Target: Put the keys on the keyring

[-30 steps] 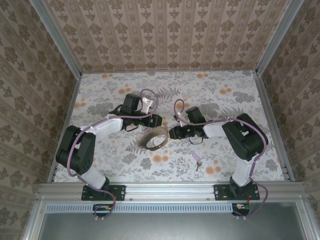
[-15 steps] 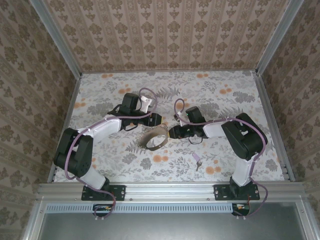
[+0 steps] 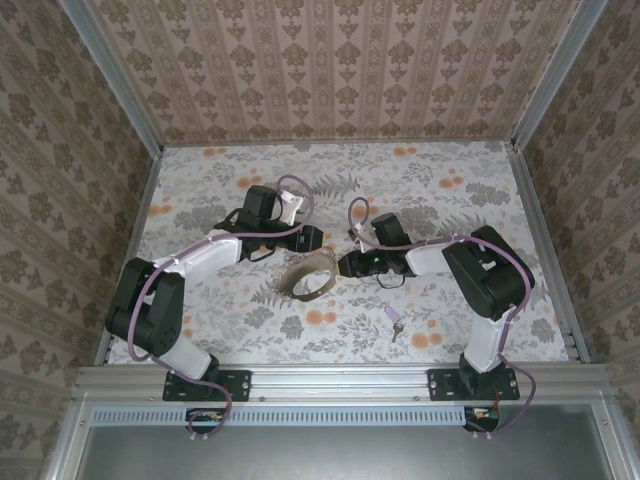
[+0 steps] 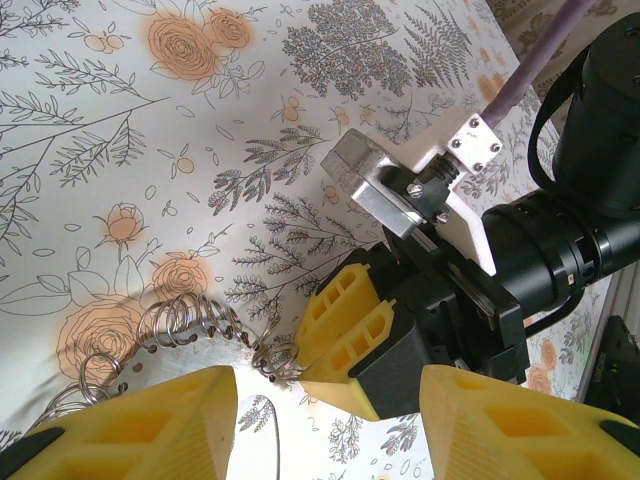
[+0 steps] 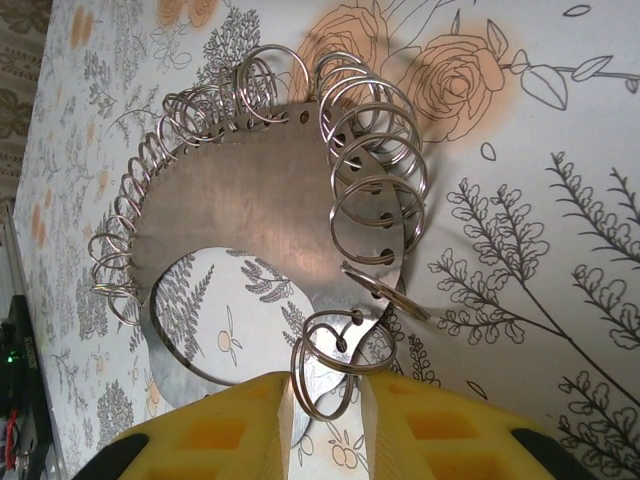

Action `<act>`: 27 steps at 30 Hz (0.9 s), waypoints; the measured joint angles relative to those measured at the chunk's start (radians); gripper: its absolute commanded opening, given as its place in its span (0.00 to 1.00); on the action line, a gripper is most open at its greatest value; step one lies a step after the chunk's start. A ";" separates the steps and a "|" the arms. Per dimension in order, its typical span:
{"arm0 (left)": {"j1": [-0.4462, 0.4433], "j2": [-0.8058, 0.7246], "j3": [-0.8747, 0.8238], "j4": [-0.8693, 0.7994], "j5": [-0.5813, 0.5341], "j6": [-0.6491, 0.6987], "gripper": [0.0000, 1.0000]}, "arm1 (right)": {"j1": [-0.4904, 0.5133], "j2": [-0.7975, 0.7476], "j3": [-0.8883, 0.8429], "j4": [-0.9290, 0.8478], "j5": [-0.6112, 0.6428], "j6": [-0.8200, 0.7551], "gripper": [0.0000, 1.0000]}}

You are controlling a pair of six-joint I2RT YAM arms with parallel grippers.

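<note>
keyring (image 5: pixel 250 200), flat metal hoop edged with wire rings; purple-headed key (image 3: pixel 393 318) apart

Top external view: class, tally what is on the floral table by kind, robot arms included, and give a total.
Purple-headed metal key: 1
Silver metal plate hung with wire split rings: 1
Black-and-white robot arms: 2
Total: 4

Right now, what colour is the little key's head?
The key has a purple-pink head; top external view shows it best.
</note>
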 measured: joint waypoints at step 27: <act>0.011 -0.039 0.000 -0.008 -0.018 -0.006 0.54 | 0.043 -0.037 0.053 -0.163 0.070 -0.084 0.00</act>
